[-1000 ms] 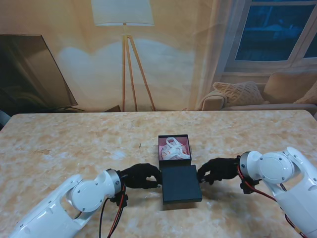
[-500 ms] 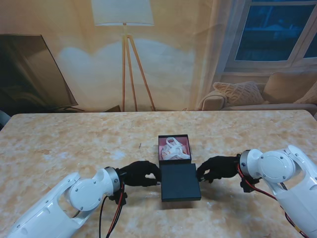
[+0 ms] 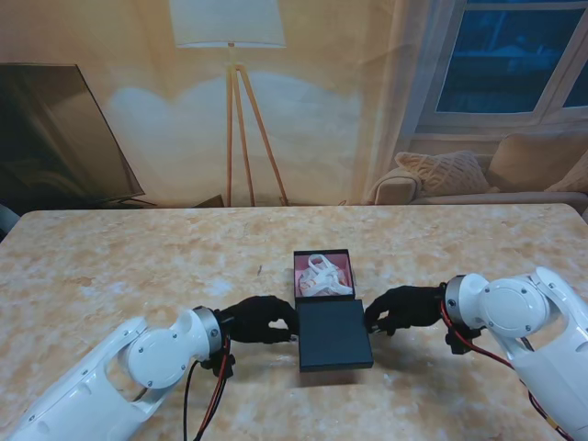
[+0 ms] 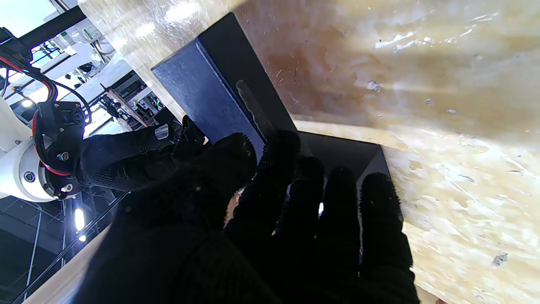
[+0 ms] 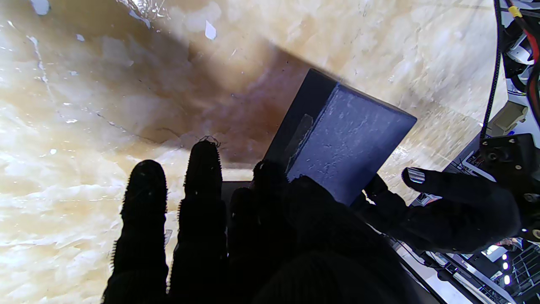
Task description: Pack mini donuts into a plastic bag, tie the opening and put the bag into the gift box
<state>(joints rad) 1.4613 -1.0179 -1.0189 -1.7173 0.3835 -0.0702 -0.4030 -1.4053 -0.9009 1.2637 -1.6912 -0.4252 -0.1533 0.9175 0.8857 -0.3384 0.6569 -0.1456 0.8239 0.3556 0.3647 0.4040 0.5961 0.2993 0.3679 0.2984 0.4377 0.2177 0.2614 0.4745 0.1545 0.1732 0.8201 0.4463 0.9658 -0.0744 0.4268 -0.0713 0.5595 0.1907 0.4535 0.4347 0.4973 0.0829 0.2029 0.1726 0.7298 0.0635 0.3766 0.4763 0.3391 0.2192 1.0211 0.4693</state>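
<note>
The left hand (image 3: 260,321) and the right hand (image 3: 401,310) each clamp one side of the matte dark lid (image 3: 335,337) – probably to carry it level over the open gift box (image 3: 323,275), where the tied, crinkled plastic bag (image 3: 323,277) already lies.

donuts inside tied bag (image 3: 323,275) unseen

Each robot hand, left (image 3: 260,321) and right (image 3: 401,310), apparently grips the dark lid (image 3: 334,337).
</note>
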